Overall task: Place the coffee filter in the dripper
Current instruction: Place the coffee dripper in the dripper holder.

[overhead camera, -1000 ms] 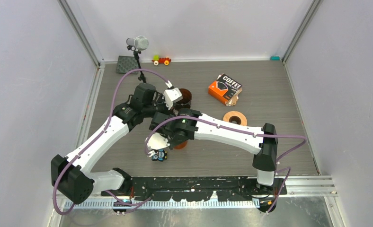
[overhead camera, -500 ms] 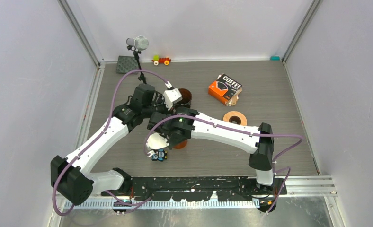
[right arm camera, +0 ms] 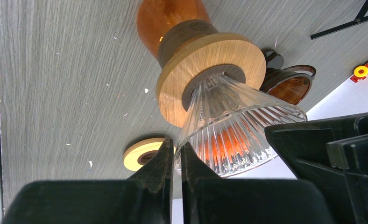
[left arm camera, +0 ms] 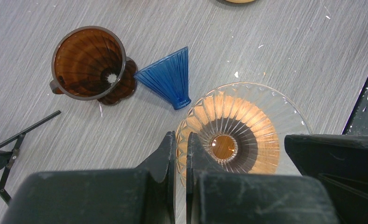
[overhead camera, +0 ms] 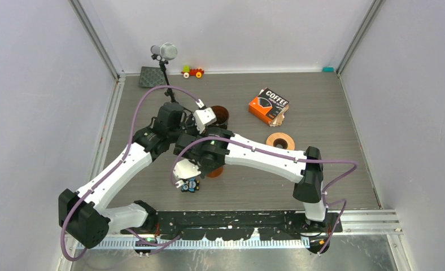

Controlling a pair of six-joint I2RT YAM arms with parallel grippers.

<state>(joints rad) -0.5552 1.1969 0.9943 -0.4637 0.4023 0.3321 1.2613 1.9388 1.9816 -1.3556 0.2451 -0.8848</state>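
Note:
A clear ribbed glass dripper (left arm camera: 247,121) sits in a wooden collar (right arm camera: 210,60) on an amber carafe (right arm camera: 168,21). From above, my left gripper (left arm camera: 180,135) is shut on the dripper's rim. At rim height, my right gripper (right arm camera: 176,145) is shut on that rim too, seen from the side. In the top view the right arm covers the dripper, and only the carafe (overhead camera: 215,171) shows. No loose coffee filter is in view. An orange and black box (overhead camera: 269,106) marked COFFEE lies at the back right.
A brown dripper (left arm camera: 88,60) stands on the table with a blue ribbed cone (left arm camera: 166,77) lying beside it, close to the carafe. A loose wooden ring (overhead camera: 280,140) lies behind the right arm. A microphone stand (overhead camera: 164,56) and a small toy (overhead camera: 192,71) are at the back.
Both arms have shifted slightly to the left. Both grips on the dripper's rim are unchanged.

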